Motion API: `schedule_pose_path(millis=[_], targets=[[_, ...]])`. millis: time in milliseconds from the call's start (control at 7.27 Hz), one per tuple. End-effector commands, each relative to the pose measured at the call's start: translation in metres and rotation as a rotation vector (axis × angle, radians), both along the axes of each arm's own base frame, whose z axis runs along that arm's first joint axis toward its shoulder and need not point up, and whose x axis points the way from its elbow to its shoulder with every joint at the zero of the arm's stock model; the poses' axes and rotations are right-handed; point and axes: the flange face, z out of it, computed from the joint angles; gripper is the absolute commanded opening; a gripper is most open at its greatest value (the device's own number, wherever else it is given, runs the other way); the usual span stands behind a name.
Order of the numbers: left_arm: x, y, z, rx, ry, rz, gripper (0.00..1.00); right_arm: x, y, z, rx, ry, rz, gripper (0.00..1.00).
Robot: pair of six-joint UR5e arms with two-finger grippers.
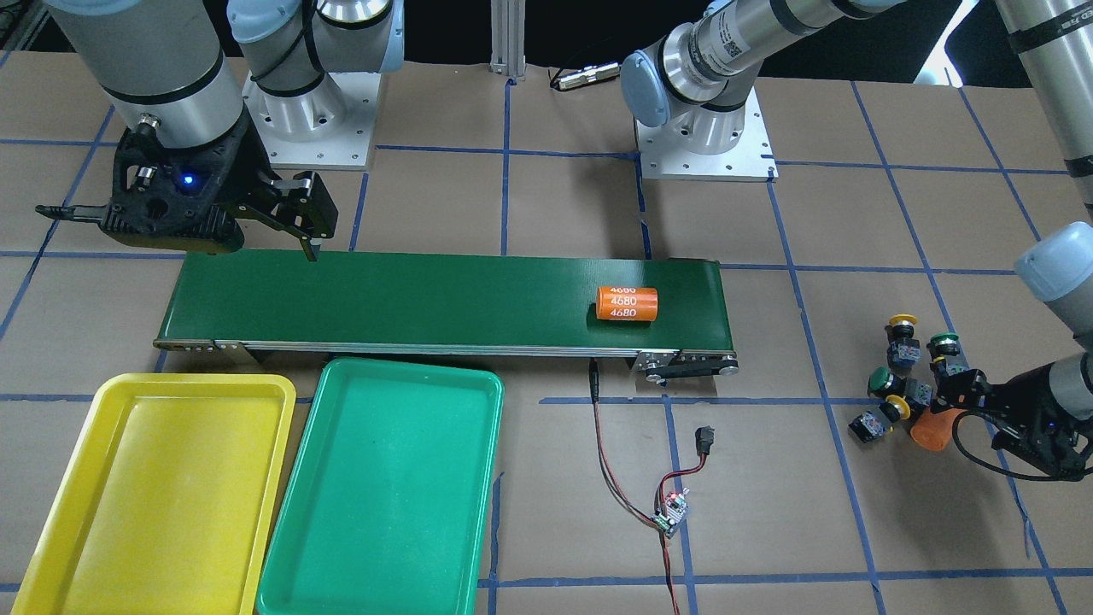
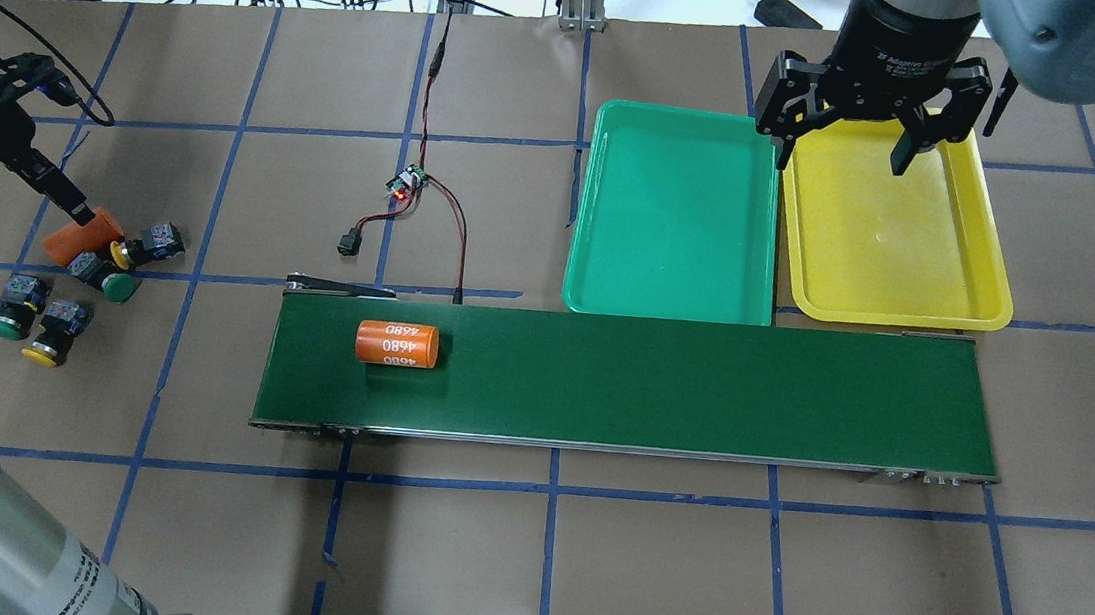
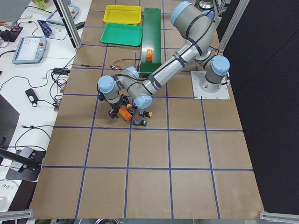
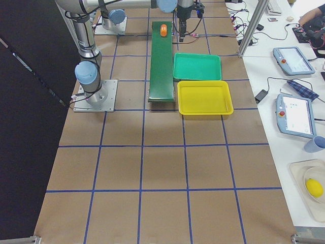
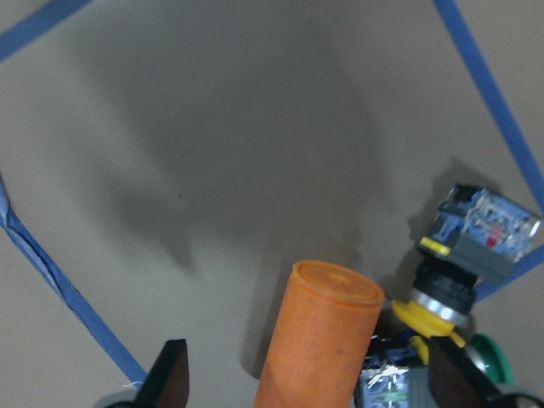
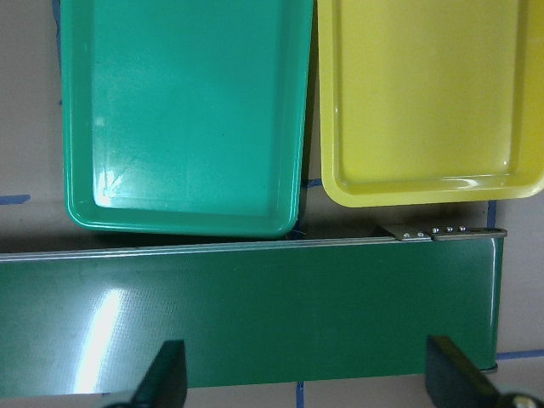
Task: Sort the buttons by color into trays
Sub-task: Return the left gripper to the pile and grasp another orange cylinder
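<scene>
Four buttons lie in a cluster on the paper at my left end of the table: a yellow one [image 2: 147, 244], a green one [image 2: 103, 282], another green one [image 2: 10, 308] and another yellow one [image 2: 52, 337]. My left gripper [image 5: 314, 382] is open. Its fingers [image 5: 170, 378] straddle a plain orange cylinder [image 5: 319, 340] that touches the cluster. My right gripper [image 2: 839, 150] is open and empty, hanging over the near edge of the yellow tray [image 2: 900, 241]. The green tray [image 2: 677, 210] lies beside it. Both trays are empty.
A long dark-green conveyor belt [image 2: 661, 379] runs across the middle, with an orange cylinder marked 4680 [image 2: 396, 344] lying on its left end. A small circuit board with red and black wires [image 2: 407, 183] lies beyond the belt.
</scene>
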Motion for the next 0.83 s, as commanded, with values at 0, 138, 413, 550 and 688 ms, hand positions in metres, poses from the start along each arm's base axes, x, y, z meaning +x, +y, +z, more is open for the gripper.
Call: schedule_pose_path(millis=[0,138,413,550,688], targets=[[0.003,0.0,-0.025,-0.035,-0.019,-0.006,0.9,0.0,0.0,0.0,0.0,0.0,0.0,1.0],[0.003,-0.001,-0.026,-0.047,-0.016,-0.074,0.49,0.0,0.0,0.0,0.0,0.0,0.0,1.0],[0.001,0.002,-0.013,-0.048,-0.019,-0.093,0.0,0.0,0.0,0.0,0.0,0.0,0.0,1.0],[-0.008,0.005,0.002,-0.036,-0.01,-0.101,0.0,0.0,0.0,0.0,0.0,0.0,0.0,1.0],[-0.026,0.011,0.045,-0.015,0.004,-0.099,0.0,0.0,0.0,0.0,0.0,0.0,0.0,1.0]])
